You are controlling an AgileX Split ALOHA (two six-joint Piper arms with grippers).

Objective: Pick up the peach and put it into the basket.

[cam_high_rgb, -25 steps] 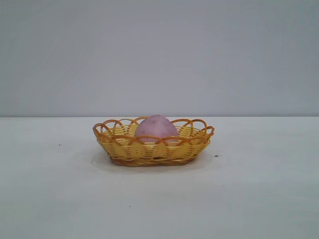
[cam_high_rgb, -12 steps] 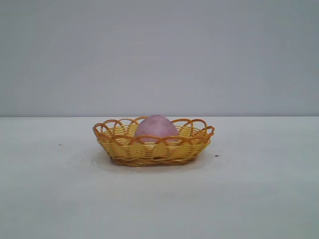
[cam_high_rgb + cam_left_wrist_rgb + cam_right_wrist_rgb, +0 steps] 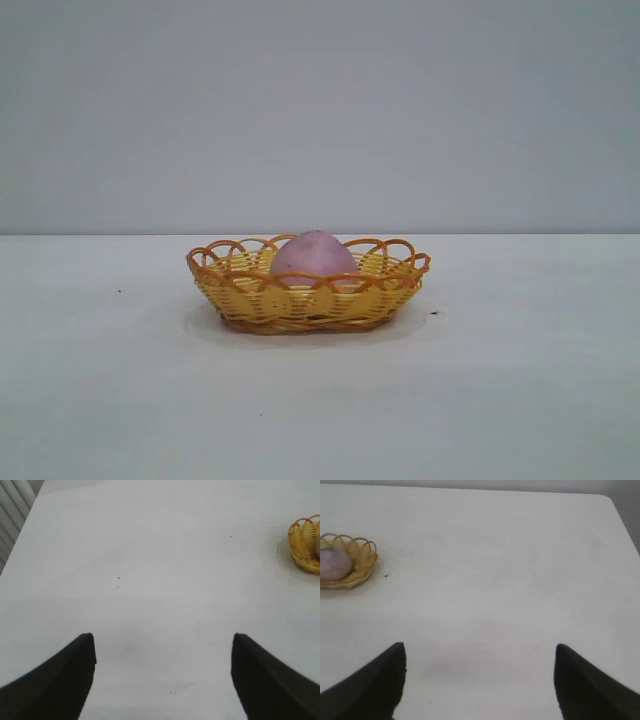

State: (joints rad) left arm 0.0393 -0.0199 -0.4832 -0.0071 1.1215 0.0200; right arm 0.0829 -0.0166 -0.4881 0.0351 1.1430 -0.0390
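With the peach (image 3: 314, 259) already sitting in the basket (image 3: 240, 300), well apart from my left pincer (image 3: 162, 645) and right pincer (image 3: 480, 652), both spread wide over bare tabletop (image 3: 520, 400), I judged it light, probably firm, best gripped across its widest part.

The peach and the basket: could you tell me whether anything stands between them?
Nothing does: the peach already sits inside the basket. Both the left gripper and the right gripper hang open over bare table, away from the basket.
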